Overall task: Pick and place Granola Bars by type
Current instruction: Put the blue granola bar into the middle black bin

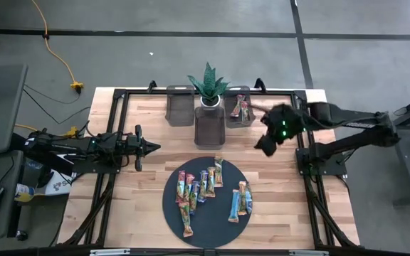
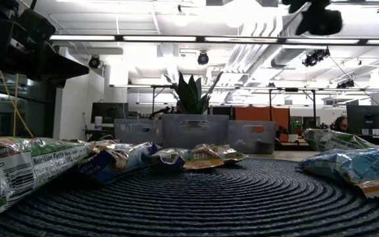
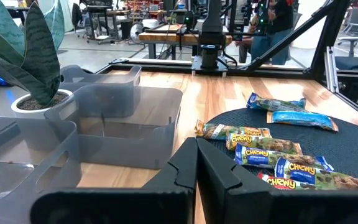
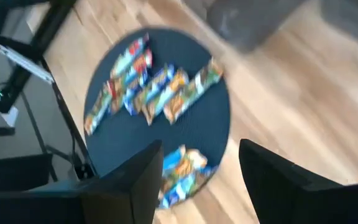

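Observation:
Several granola bars lie flat on a dark round disc. One cluster sits on its left and middle part, and a smaller group lies on its right part. More bars with red wrappers lie in the right-hand grey bin. My right gripper is open and empty. It hangs in the air over the table between that bin and the disc, and its wrist view looks down on the bars. My left gripper is shut and empty, waiting left of the disc.
Three translucent grey bins stand in a row at the far side: left, middle and right. A potted plant stands behind the middle bin. Bare wood lies left and right of the disc.

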`<control>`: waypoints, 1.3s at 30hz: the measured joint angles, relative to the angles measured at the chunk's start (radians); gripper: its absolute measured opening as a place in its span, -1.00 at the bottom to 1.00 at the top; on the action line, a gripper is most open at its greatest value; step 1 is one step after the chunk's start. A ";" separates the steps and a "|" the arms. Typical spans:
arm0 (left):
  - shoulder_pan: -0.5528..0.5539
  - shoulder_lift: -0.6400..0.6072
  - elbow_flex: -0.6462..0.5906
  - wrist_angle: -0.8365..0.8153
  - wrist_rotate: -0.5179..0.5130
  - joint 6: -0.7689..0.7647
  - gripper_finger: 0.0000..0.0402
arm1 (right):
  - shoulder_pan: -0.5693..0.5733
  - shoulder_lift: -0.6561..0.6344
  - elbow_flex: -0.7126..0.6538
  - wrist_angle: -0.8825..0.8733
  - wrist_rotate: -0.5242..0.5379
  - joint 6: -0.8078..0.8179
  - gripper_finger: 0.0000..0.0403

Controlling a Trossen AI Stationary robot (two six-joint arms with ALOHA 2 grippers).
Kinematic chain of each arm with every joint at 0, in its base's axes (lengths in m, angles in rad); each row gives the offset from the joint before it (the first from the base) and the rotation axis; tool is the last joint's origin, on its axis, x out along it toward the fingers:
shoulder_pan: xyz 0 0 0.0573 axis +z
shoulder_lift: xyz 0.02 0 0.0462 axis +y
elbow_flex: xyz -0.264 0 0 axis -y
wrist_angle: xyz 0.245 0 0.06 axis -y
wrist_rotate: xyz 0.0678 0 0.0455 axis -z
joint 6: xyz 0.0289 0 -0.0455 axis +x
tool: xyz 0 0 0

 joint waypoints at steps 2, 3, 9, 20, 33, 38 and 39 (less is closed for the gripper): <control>0.000 0.000 0.000 0.000 0.000 0.000 -0.99 | 0.069 0.002 0.000 -0.035 0.060 0.093 -0.03; 0.000 0.000 0.000 0.000 0.000 0.000 -0.99 | 0.103 0.002 0.000 -0.048 0.091 0.140 -0.03; 0.000 0.000 0.000 0.000 0.000 0.000 -0.99 | 0.304 0.039 0.000 -0.092 0.274 0.420 -0.03; 0.000 0.000 0.000 0.000 0.000 0.000 -0.99 | 0.461 0.297 0.000 -0.087 0.291 0.720 -0.03; 0.000 0.000 0.000 0.000 0.000 0.000 -0.99 | 0.462 0.551 0.000 0.053 0.187 0.877 -0.03; 0.000 0.000 0.000 0.000 0.000 0.000 -0.99 | 0.461 0.588 0.000 0.053 0.187 0.899 -0.03; 0.000 0.000 0.000 0.000 0.000 0.000 -0.99 | 0.461 0.592 0.000 0.053 0.187 0.899 -0.03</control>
